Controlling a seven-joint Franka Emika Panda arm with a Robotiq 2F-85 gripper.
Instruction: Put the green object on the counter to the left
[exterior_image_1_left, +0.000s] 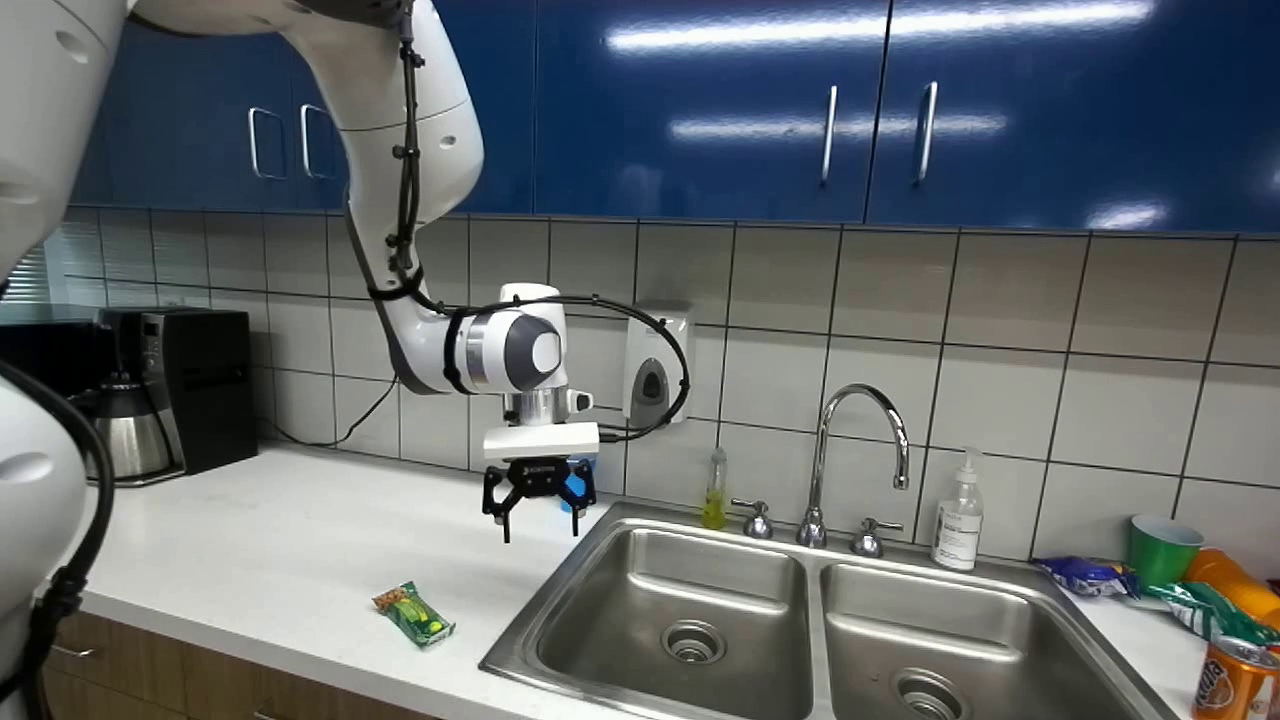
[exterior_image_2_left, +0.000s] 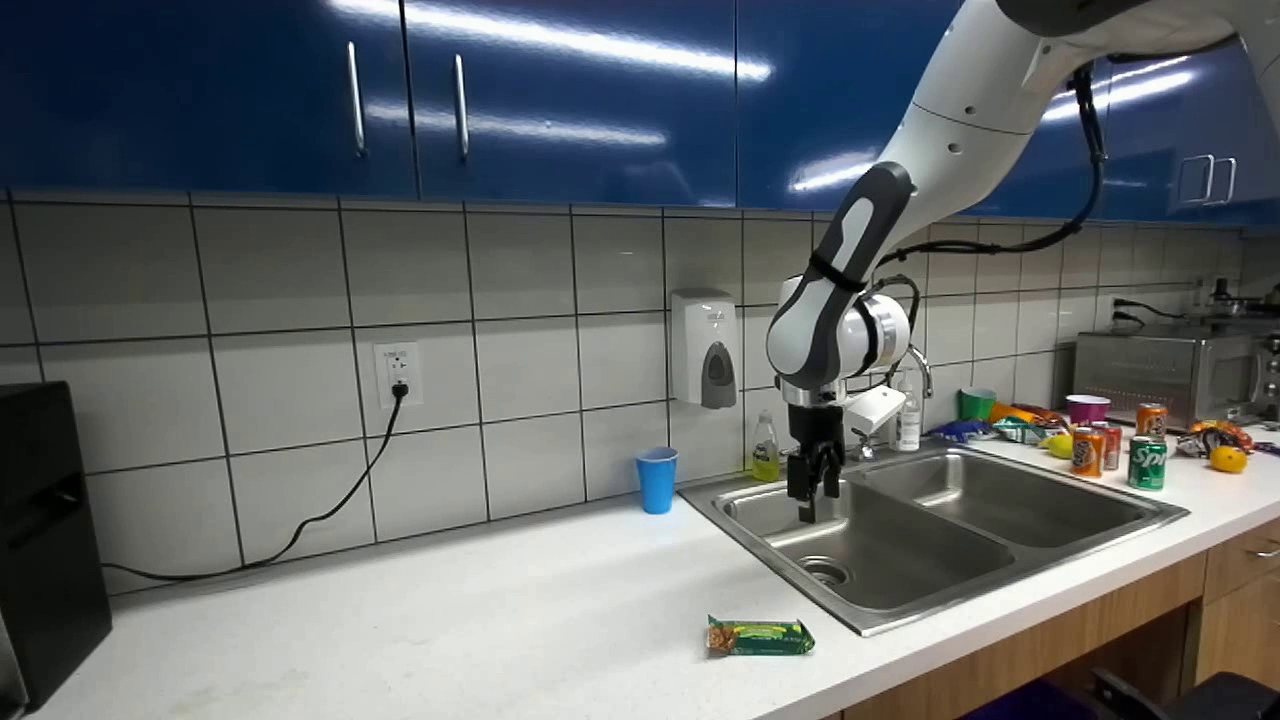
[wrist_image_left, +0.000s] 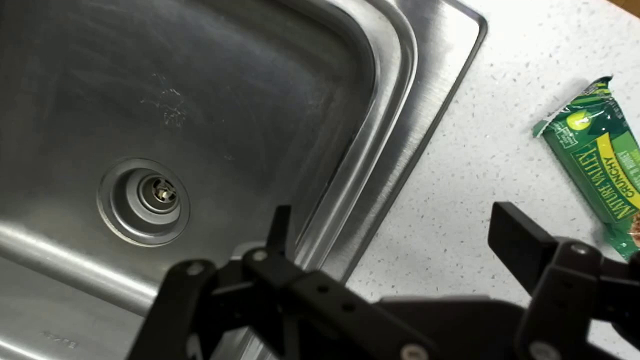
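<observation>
the end effector (exterior_image_1_left: 541, 524) hangs wide, empty; centre it over the green packet (exterior_image_1_left: 414, 614) near the front edge of the tabletop (exterior_image_1_left: 250, 550), pinching across its width.

Your green wrapper (wrist_image_left: 595, 160) is shiny, crinkly film, plastic by the look of it, while your counter (exterior_image_2_left: 400, 640) is smooth with fine speckles and the drawer fronts (exterior_image_1_left: 130, 662) are wood-grained, pretty matt. You've got a brushed-looking metal sink (wrist_image_left: 250, 125) with pale scuffs on it, plus a mirror-bright metal faucet (exterior_image_1_left: 819, 462) and super glossy cabinet doors (exterior_image_1_left: 700, 90) bouncing light right back. Your gripper (exterior_image_1_left: 541, 528) looks mostly matt black though.
</observation>
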